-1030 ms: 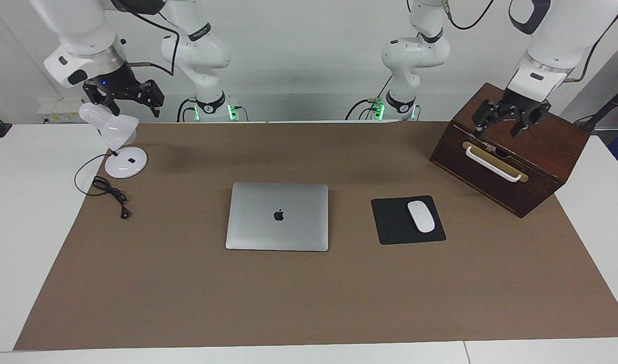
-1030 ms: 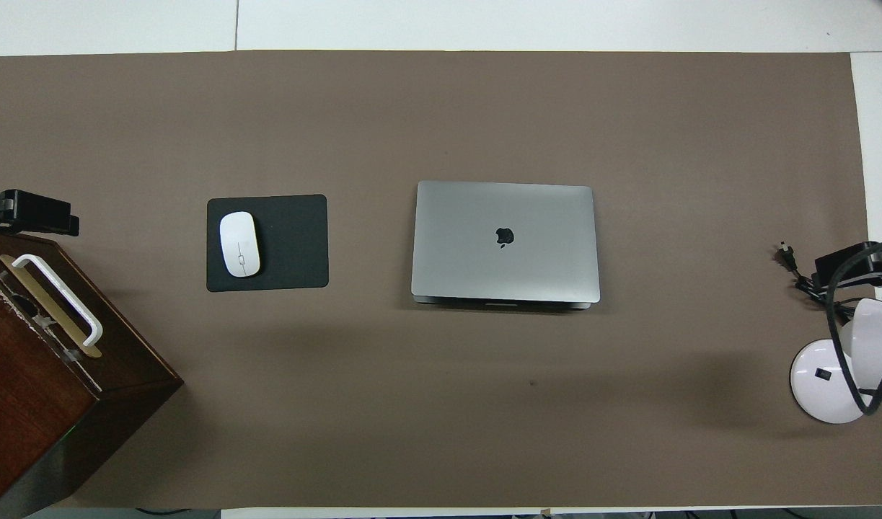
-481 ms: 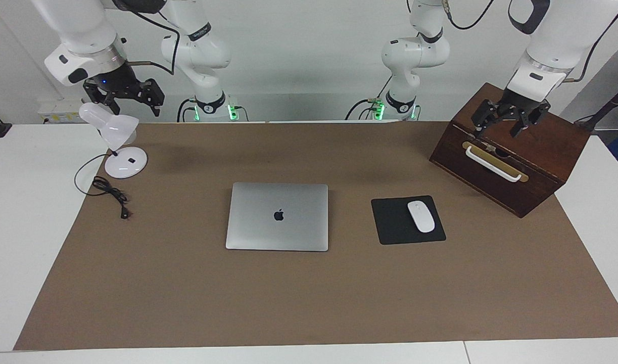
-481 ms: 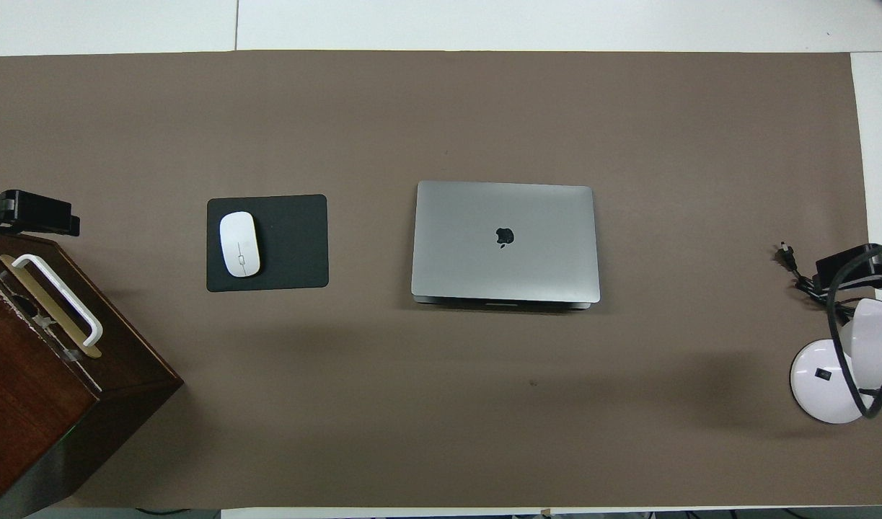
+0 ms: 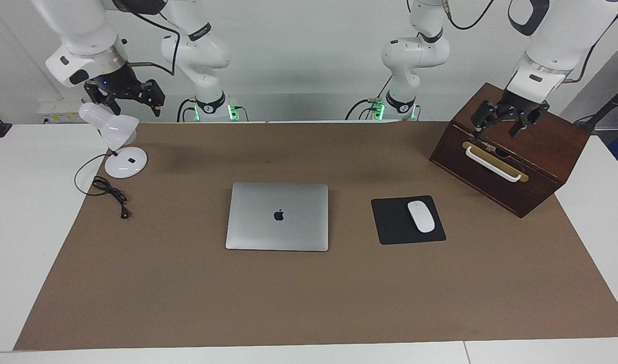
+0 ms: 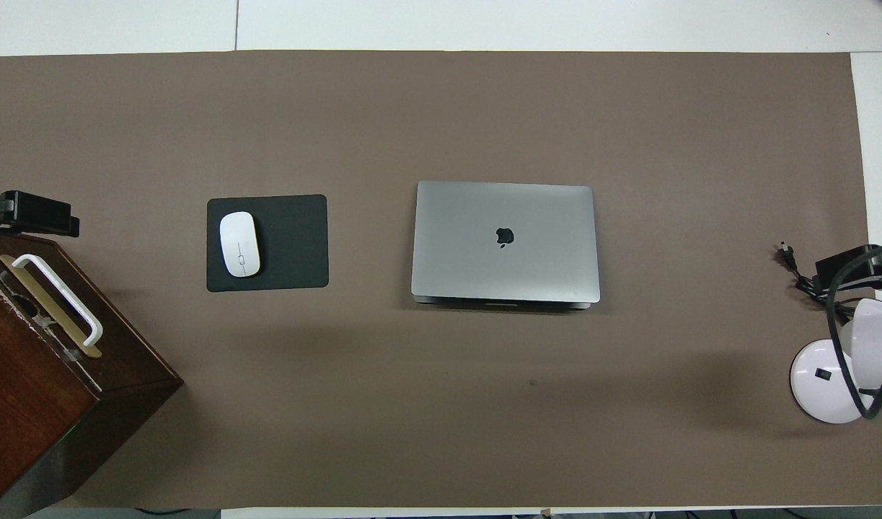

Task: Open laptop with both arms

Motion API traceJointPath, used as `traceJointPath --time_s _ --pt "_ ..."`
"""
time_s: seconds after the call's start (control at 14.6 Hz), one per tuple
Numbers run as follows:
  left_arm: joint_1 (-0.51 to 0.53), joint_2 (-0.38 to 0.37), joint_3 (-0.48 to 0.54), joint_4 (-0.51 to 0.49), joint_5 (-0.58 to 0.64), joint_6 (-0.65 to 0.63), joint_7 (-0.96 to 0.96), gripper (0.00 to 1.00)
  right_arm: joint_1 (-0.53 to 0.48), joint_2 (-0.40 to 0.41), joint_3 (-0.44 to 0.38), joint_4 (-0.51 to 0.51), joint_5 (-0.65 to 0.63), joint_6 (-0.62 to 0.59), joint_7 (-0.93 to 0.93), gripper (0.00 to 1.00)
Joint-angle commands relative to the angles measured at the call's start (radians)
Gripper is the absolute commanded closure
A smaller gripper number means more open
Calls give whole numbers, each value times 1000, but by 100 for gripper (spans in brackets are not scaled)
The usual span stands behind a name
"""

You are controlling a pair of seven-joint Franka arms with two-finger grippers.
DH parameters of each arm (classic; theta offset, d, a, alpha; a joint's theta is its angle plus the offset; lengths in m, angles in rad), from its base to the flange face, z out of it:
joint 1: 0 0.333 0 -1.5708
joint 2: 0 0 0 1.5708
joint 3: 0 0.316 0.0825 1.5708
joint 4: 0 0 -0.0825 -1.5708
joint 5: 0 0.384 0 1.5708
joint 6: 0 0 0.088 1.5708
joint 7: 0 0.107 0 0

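Note:
The silver-grey laptop (image 5: 277, 216) lies closed in the middle of the brown mat, apple logo up; it also shows in the overhead view (image 6: 504, 240). My left gripper (image 5: 505, 125) hangs open and empty over the wooden box, toward the left arm's end of the table; its tip shows in the overhead view (image 6: 29, 215). My right gripper (image 5: 132, 103) hangs open and empty over the white lamp, toward the right arm's end; it shows in the overhead view (image 6: 855, 268). Both grippers are well apart from the laptop.
A black mouse pad (image 5: 389, 222) with a white mouse (image 5: 421, 216) lies beside the laptop toward the left arm's end. A dark wooden box (image 5: 536, 167) with a white handle stands there too. A white desk lamp (image 5: 122, 151) and its cable (image 5: 109, 191) stand at the right arm's end.
Both grippers have stayed in place over the box and the lamp. The laptop has not moved.

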Motion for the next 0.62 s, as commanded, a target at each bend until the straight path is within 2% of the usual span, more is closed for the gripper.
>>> traceJointPath --time_s 0.0,0.14,0.21,0.55 --pt "5 -38 -3 -53 8 23 -7 41 -3 -32 4 -40 -2 1 -7 0" --pt "7 -41 -1 -55 10 29 0 83 -3 -32 4 -40 -2 3 -11 0" --pt "7 -41 -1 -55 10 36 -3 100 -3 -32 6 -41 -2 1 -8 0" --pt "30 -37 -1 -50 10 53 -7 100 -3 -32 6 -41 1 3 -8 0"
